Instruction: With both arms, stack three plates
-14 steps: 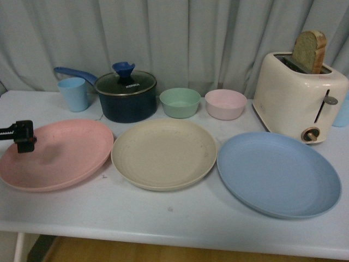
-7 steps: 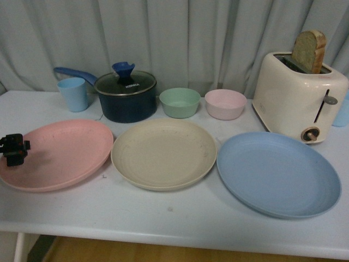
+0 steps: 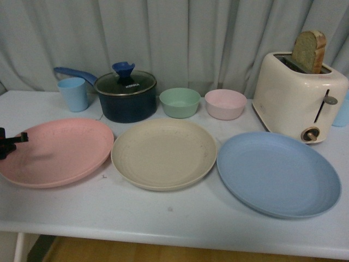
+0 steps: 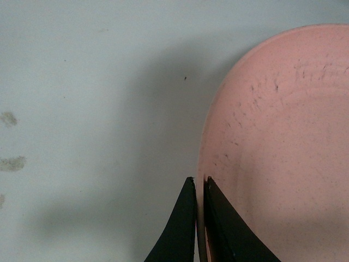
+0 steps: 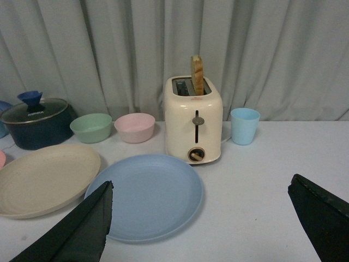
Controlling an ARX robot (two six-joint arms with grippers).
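Three plates lie in a row on the white table: a pink plate (image 3: 57, 153) at the left, a beige plate (image 3: 163, 154) in the middle, a light blue plate (image 3: 279, 173) at the right. My left gripper (image 3: 6, 143) is shut on the pink plate's left rim; in the left wrist view its black fingers (image 4: 188, 218) pinch the rim of the pink plate (image 4: 278, 147). That side of the plate looks slightly raised. My right gripper (image 5: 202, 188) is open above the table, near the blue plate (image 5: 147, 196), with the beige plate (image 5: 46, 177) to the left; it is outside the front view.
Along the back stand a blue cup (image 3: 73, 93), a dark pot with a glass lid (image 3: 126, 95), a green bowl (image 3: 180, 102), a pink bowl (image 3: 226, 103) and a cream toaster (image 3: 299, 97) holding bread. Another blue cup (image 5: 245, 125) stands by the toaster. A grey curtain hangs behind.
My left gripper has slid left from over the pink plate's inner left part to its rim and has shut on it. The plate's left side has lifted a little.
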